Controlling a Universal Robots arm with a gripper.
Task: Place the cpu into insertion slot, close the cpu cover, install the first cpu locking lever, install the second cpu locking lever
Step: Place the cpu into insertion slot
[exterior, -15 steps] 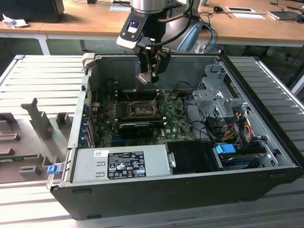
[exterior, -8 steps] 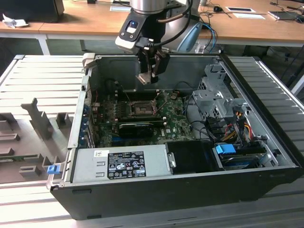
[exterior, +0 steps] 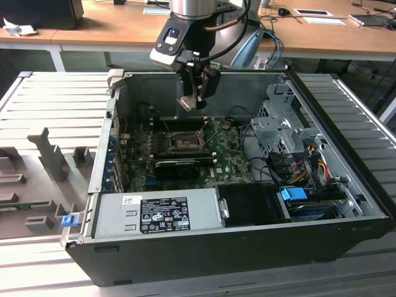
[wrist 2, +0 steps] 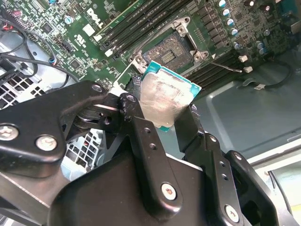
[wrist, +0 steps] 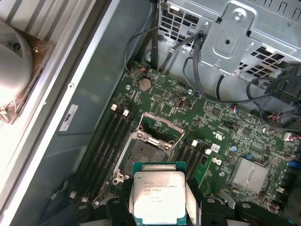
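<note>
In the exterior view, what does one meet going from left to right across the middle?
Grey moulded holder with upright posts → small square dark insertion slot with silvery rim → silvery perforated metal drive cage → ribbed grey metal surface.

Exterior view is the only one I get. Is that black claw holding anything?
Observer: Yes. In both wrist views the black two-finger gripper is clamped on the small, thin, square cpu, with its silvery face showing.
Operator: Is it in its hole yet?
Observer: No. In the first wrist view the small square dark insertion slot, set in the green circuit board, lies bare beyond the held chip.
</note>
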